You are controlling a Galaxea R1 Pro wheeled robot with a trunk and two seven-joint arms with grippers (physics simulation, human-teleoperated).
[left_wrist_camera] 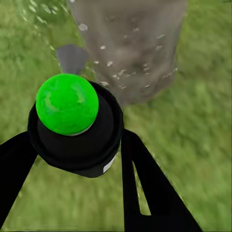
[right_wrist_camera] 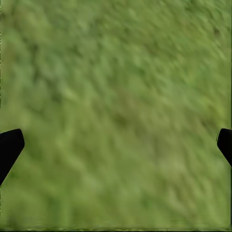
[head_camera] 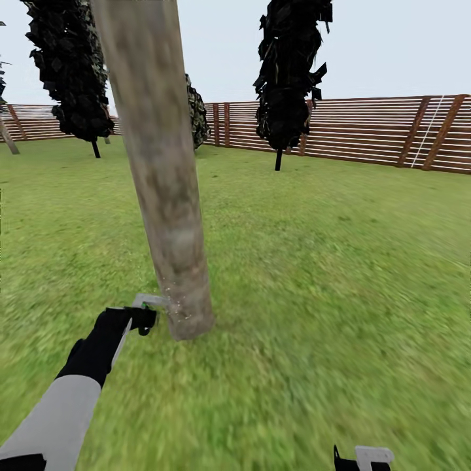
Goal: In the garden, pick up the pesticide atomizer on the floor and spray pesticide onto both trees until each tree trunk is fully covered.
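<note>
A thick, mottled grey-tan tree trunk [head_camera: 163, 196] rises from the lawn [head_camera: 314, 275] just ahead of me, leaning slightly. My left gripper [head_camera: 142, 320] is low beside its base, shut on the pesticide atomizer [left_wrist_camera: 67, 104], a black bottle with a round green cap and a grey nozzle [left_wrist_camera: 72, 58] aimed at the trunk [left_wrist_camera: 135, 48]. Fine white pesticide specks [left_wrist_camera: 108, 63] float between the nozzle and the bark, and specks [head_camera: 173, 302] dot the trunk's foot. My right gripper [right_wrist_camera: 116, 145] hangs open over bare grass, at the head view's lower edge [head_camera: 363, 458].
Two near-black trees with thin dark trunks [head_camera: 72, 72] [head_camera: 288, 78] stand farther back. Dark green foliage [head_camera: 197, 114] peeks from behind the near trunk. A brown slatted fence [head_camera: 366, 131] closes the lawn at the back and right. Open grass stretches to the right.
</note>
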